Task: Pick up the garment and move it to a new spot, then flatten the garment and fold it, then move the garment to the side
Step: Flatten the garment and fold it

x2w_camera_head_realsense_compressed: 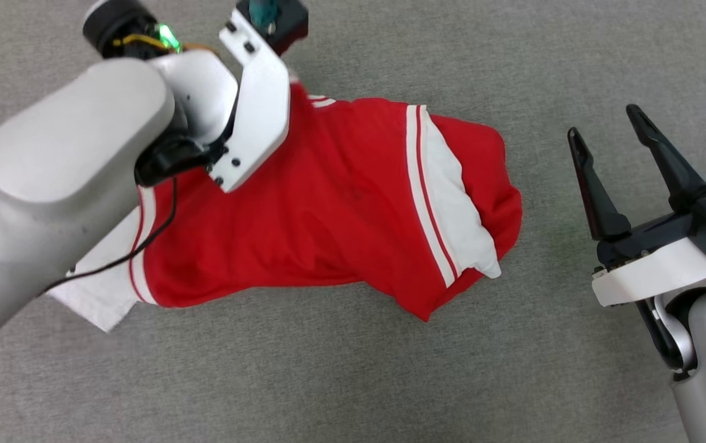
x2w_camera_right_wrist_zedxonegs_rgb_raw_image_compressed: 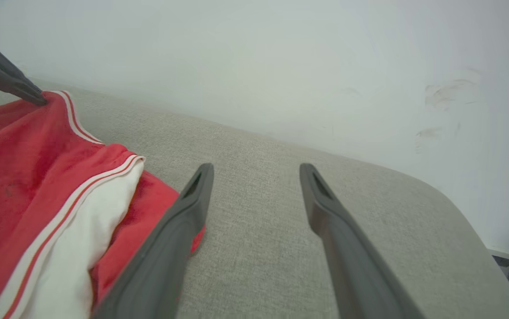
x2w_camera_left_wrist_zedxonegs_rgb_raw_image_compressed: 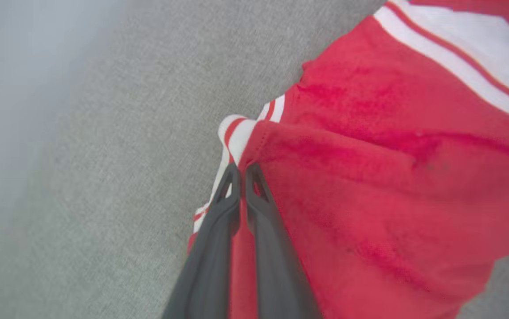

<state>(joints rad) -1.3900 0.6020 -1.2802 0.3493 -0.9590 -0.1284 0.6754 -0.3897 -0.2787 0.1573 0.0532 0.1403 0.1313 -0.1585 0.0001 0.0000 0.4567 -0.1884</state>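
1. Garment (x2w_camera_head_realsense_compressed: pixel 328 209): crumpled on the grey fabric surface (x2w_camera_head_realsense_compressed: pixel 353 369), roughly centre. One white sleeve (x2w_camera_head_realsense_compressed: pixel 457 209) is folded over the red body; the other sleeve (x2w_camera_head_realsense_compressed: pixel 107 295) pokes out under the left forearm.
2. Left gripper (x2w_camera_left_wrist_zedxonegs_rgb_raw_image_compressed: pixel 242 170): fingers together, clamped on the garment's edge right at the striped trim (x2w_camera_left_wrist_zedxonegs_rgb_raw_image_compressed: pixel 236 133). The right wrist view shows that edge tented up at the fingertips, so it's a real pinch and not just contact.
3. Right gripper (x2w_camera_head_realsense_compressed: pixel 604 122): fingers apart, holding nothing, over bare surface just beside the garment's right end.
4. Read: a one-handed trim grab makes sense, since the doubled seam slips less than thin fabric. The right gripper looks parked clear, ready to take a second corner.
5. Stage: pickup only; flattening and folding not done.
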